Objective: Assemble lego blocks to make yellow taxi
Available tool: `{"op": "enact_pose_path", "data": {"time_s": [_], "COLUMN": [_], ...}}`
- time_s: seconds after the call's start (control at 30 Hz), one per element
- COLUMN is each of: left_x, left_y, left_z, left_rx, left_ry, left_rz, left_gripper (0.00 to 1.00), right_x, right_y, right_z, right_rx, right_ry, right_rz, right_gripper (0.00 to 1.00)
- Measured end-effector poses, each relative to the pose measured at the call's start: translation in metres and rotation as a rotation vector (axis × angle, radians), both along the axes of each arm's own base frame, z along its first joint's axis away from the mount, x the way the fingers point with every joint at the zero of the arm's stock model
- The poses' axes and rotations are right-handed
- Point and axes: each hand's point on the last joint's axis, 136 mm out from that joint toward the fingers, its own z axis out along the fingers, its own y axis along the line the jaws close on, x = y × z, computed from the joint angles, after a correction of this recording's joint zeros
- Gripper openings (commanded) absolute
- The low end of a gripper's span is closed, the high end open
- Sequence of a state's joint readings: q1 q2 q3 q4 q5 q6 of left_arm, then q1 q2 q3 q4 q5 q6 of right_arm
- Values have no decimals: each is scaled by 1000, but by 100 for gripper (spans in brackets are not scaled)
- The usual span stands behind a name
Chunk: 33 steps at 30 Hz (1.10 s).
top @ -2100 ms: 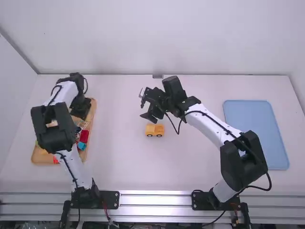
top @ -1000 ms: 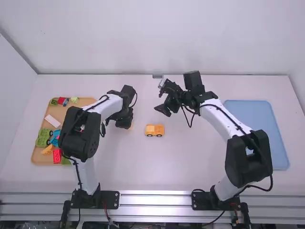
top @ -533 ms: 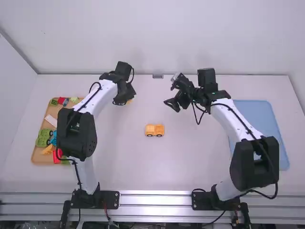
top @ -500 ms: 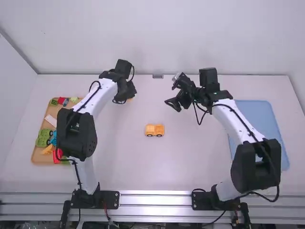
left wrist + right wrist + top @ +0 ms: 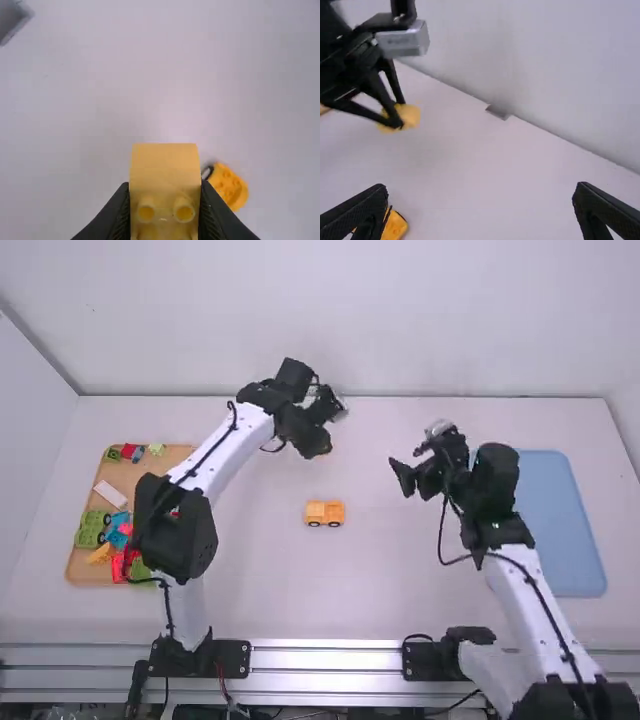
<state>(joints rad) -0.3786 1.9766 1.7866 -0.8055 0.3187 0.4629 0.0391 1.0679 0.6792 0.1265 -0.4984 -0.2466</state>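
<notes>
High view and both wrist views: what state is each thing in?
Yellow block: gripped, raised
Left gripper: jaws shut on the yellow block
Right gripper: jaws open, empty
Yellow car: upright on its wheels
Wooden tray: holding loose blocks
Blue tray: lying flat

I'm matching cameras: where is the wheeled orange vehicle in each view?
High view: the orange vehicle stands near the middle of the table.
Left wrist view: vehicle just past one finger of the left pincer.
Right wrist view: vehicle partly behind one finger of the right pincer.
Shared landmark: the yellow block held in the left pincer.
</notes>
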Motion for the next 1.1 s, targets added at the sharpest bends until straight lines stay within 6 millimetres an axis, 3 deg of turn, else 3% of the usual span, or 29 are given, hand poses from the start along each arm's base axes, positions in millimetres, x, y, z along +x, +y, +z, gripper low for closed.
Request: {"op": "enact_pose_path", "data": {"time_s": [0.13, 0.2, 0.3, 0.53, 0.73, 0.93, 0.97, 1.0, 1.1], "left_x": [-25, -47, -66, -79, -91, -94, -90, -88, -84], "left_y": [-47, -74, -90, -101, -119, -133, -135, -135, -132], "left_z": [-1, -10, -29, -91, -141, -156, -155, -155, -156], "left_rx": [50, 66, 74, 115, 173, 174, 171, 171, 179], "left_ry": [-89, -117, -108, -26, 12, 0, -12, -16, -20], "left_rz": [-243, -393, -519, -634, -691, -695, -678, -674, -659], "left_gripper": [2, 2, 2, 2, 2, 5, 20, 28, 88], "right_x": [-22, -36, -47, -61, -61, -53, -49, -48, -43], "right_y": [-19, -31, -41, -67, -74, -74, -71, -70, -64], "right_z": [3, 7, 9, 2, -1, -4, -6, -7, -8], "right_rx": [59, 86, 103, 145, 158, 159, 161, 160, 161], "right_ry": [-42, -69, -92, -117, -113, -106, -101, -100, -101], "right_rz": [-86, -136, -176, -302, -332, -328, -319, -315, -292], "right_gripper": [99, 99, 98, 99, 99, 98, 99, 98, 99]}}
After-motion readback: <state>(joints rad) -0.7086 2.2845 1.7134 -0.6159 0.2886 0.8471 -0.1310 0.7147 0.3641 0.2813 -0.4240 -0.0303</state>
